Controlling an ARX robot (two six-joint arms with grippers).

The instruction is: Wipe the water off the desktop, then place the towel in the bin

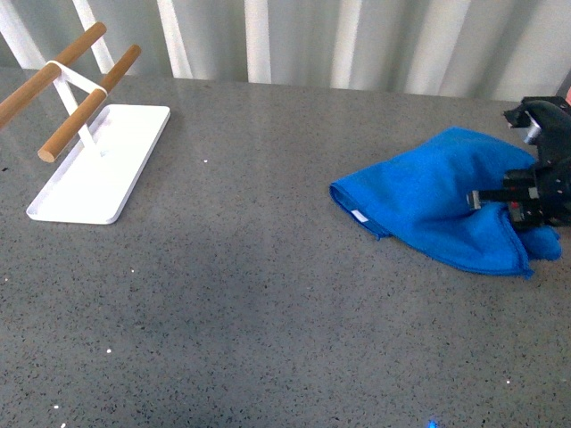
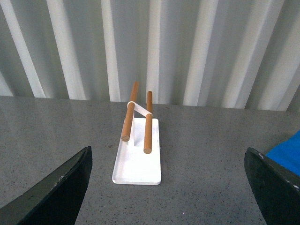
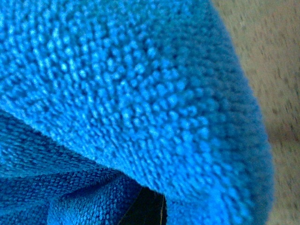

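Note:
The blue towel (image 1: 437, 192) lies crumpled on the right of the dark-grey speckled desktop (image 1: 268, 294). My right gripper (image 1: 520, 210) comes in from the right edge, shut on the towel's right end. In the right wrist view the towel (image 3: 122, 108) fills nearly the whole picture and hides the fingers; a strip of desktop (image 3: 276, 70) shows beside it. My left gripper (image 2: 168, 197) is open above bare desktop with nothing between its fingers (image 2: 61, 187), and a corner of the towel (image 2: 288, 152) shows past one of them. The bin is out of view. I can make out no water.
A flat white tray (image 1: 129, 169) carrying two wooden rods (image 1: 89, 102) on a white stand sits at the far left of the desktop; the left wrist view shows this tray (image 2: 138, 171) ahead. A pale ribbed wall (image 1: 357, 36) runs behind the desktop's far edge.

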